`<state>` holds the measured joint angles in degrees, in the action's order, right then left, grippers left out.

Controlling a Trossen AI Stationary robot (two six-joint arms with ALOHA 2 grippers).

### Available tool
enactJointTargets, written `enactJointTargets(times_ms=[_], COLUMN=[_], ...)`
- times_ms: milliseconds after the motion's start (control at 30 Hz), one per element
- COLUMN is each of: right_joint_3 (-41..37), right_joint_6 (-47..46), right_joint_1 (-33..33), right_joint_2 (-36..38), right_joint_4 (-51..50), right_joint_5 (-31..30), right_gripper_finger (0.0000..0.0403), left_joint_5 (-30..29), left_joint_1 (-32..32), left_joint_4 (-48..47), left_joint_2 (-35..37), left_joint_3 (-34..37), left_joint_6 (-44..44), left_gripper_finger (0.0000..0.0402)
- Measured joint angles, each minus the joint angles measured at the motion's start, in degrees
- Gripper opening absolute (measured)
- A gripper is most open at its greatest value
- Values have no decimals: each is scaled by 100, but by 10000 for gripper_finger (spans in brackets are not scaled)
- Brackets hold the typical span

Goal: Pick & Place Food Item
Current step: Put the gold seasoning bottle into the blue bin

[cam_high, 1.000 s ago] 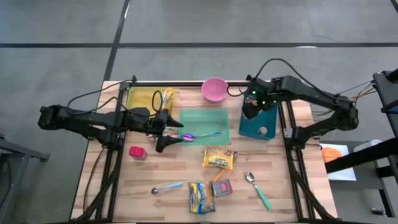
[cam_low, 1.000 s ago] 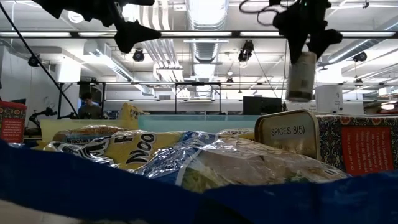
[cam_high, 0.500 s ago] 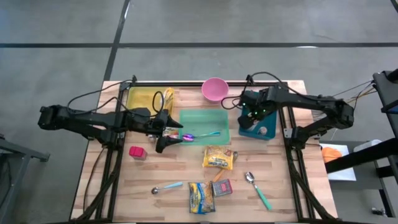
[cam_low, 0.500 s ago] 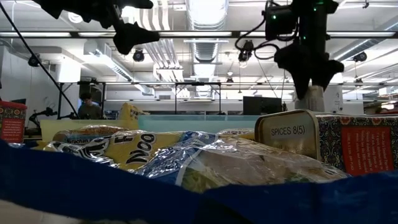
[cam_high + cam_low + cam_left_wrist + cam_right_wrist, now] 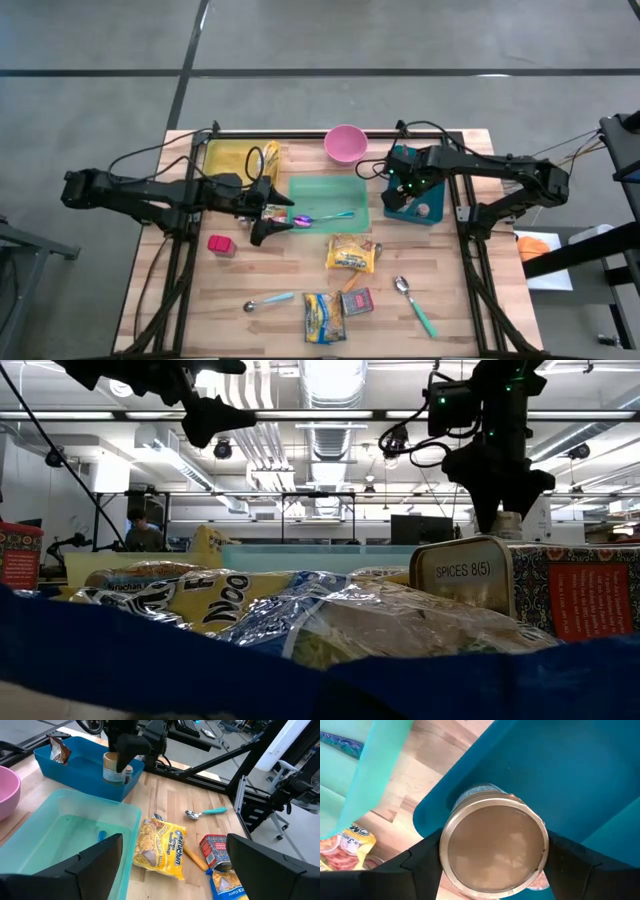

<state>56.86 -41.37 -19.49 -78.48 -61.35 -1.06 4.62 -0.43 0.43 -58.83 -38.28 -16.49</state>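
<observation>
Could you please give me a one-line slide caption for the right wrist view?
Right gripper holds a round can upright over the blue bin.

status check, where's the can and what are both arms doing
Right pincer shut on round tan-lidded can, lowered into blue bin. Left pincer open, waiting beside green tray.

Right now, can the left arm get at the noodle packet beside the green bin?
Probably yes. The left hand hangs open over the green bin's edge, and the noodle packet lies bare on the table nearby; nothing is in between.
</observation>
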Motion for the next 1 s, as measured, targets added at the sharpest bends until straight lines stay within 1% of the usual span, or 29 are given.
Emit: enactJointTargets(times_ms=[167,333,467,800,1000], right_joint_3=[-9,-78,-194,-285,-64], right_joint_6=[32,44,44,24,204], right_joint_1=[11,11,11,11,12], right_joint_2=[-4,-4,-4,0,0], right_joint_4=[39,71,237,374,249], right_joint_5=[4,11,-26,-28,-47], right_gripper_finger=[270,324,347,353,354], left_joint_5=[0,-1,-1,-2,-1], left_joint_1=[0,0,0,0,0], left_joint_4=[-12,-24,-25,-28,-35], left_joint_2=[0,0,0,0,0], left_joint_3=[0,0,0,5,5], left_joint_6=[0,0,0,-2,-2], left_gripper_finger=[360,360,360,360,360])
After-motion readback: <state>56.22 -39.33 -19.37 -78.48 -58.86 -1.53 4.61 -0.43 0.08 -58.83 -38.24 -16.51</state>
